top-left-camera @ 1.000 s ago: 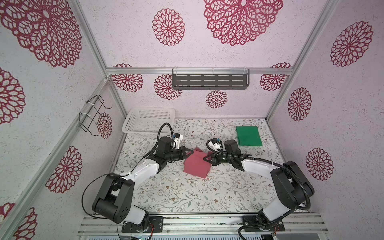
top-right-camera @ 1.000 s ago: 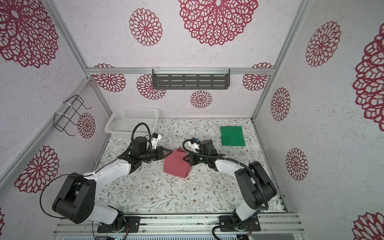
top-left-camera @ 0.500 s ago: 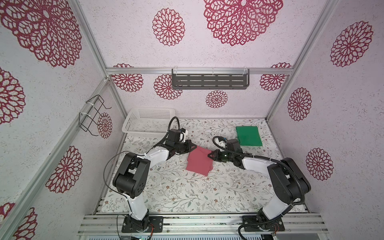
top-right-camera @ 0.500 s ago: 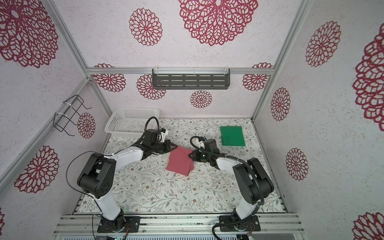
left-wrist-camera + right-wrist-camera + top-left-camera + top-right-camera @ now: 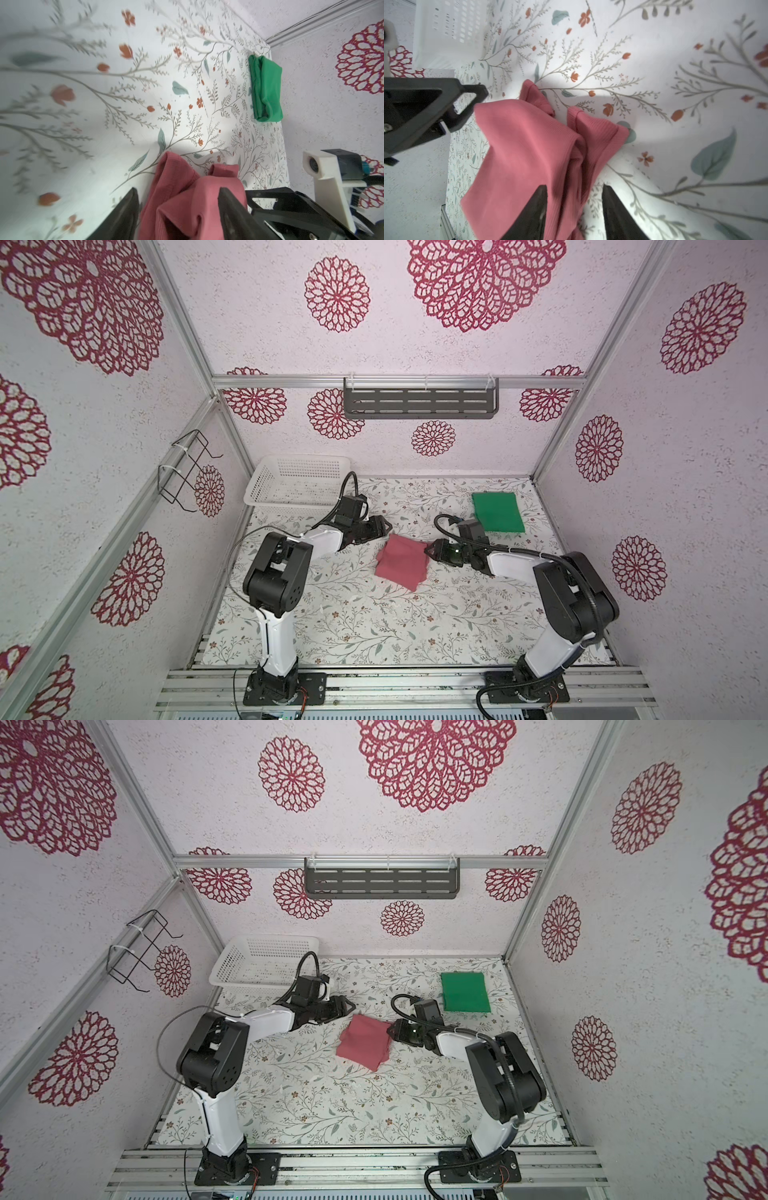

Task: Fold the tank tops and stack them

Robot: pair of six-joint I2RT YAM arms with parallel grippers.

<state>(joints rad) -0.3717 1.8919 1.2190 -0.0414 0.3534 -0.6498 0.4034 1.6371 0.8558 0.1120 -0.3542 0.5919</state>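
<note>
The rose-red tank top lies folded in the middle of the floral table. My left gripper sits just off its far left corner. In the left wrist view the left gripper is open, with a loose red fold between its fingers. My right gripper is at the top's right edge. It is open too, one finger over the red cloth. The green tank top lies folded at the back right.
A white perforated basket stands at the back left, just behind the left arm. A grey shelf hangs on the back wall and a wire rack on the left wall.
Both grippers were shut on the red top's far corners and have opened. The top has settled flat on the table. The left gripper has come down and moved toward the back of the table.
</note>
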